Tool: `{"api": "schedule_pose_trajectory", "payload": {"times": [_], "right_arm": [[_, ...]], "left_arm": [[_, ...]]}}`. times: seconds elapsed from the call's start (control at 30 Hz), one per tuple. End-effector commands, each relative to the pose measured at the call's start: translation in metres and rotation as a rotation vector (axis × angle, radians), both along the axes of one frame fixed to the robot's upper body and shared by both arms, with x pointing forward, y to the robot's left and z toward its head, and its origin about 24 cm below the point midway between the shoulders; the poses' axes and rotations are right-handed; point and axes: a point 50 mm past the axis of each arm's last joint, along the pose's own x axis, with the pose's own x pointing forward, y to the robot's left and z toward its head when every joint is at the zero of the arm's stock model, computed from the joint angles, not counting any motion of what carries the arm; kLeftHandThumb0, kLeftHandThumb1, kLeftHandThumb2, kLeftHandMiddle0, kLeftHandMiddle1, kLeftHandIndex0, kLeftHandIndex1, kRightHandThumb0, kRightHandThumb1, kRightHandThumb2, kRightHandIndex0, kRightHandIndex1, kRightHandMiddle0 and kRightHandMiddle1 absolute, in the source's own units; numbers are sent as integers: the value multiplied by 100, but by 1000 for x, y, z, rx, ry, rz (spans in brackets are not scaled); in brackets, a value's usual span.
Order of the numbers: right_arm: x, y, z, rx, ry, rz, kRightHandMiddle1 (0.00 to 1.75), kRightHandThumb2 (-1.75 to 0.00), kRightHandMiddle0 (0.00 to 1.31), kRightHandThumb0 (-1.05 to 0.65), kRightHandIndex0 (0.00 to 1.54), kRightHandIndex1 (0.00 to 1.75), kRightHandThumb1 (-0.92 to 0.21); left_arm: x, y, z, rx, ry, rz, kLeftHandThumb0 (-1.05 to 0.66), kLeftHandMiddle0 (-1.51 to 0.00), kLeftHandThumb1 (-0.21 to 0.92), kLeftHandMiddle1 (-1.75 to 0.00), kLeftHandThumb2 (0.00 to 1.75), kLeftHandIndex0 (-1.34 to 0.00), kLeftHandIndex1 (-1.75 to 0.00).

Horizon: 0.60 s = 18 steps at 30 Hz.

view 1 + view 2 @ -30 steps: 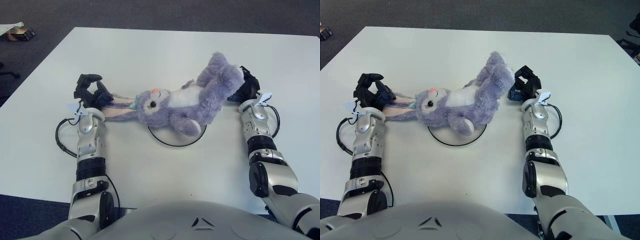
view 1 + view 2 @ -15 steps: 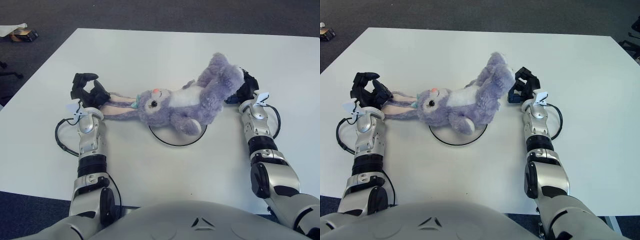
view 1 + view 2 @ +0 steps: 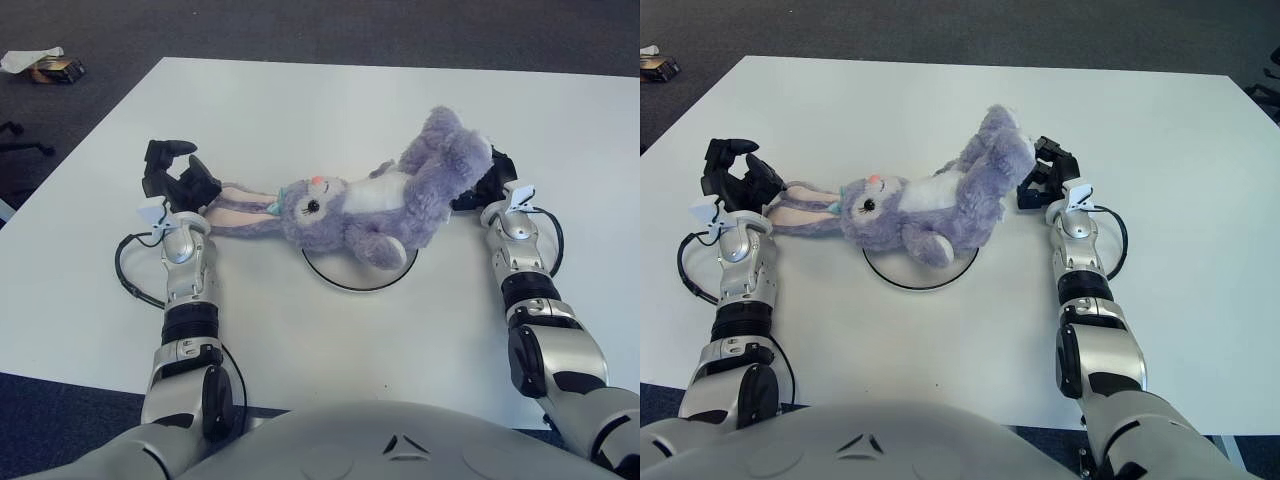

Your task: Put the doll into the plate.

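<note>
Spanning doll (image 3: 370,205) across plate (image 3: 345,283) | left hand (image 3: 178,182) beside ear tips | right hand (image 3: 1048,178) at feet, grip cannot tell | hands at both ends for centring.

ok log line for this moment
doll: lying across plate | left hand: at its ears | right hand: at its feet
</note>
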Motion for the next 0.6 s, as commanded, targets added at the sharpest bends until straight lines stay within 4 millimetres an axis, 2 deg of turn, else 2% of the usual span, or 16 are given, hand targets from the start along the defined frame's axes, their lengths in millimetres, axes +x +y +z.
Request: {"api": "schedule_pose_trajectory", "payload": {"times": [0.0,0.57], "right_arm": [[-13,4,-32,-36,144,26,174,-139,66,-49,132,175,-25],[-13,6,-34,-95,143,51,175,-138,66,-50,133,175,-26]], "left_arm": [[-11,-13,-29,-32,97,5,-43,-127,50,-175,109,-47,-175],[-9,-11,-34,46,162,32,-44,-125,46,-175,114,-50,-175]]}}
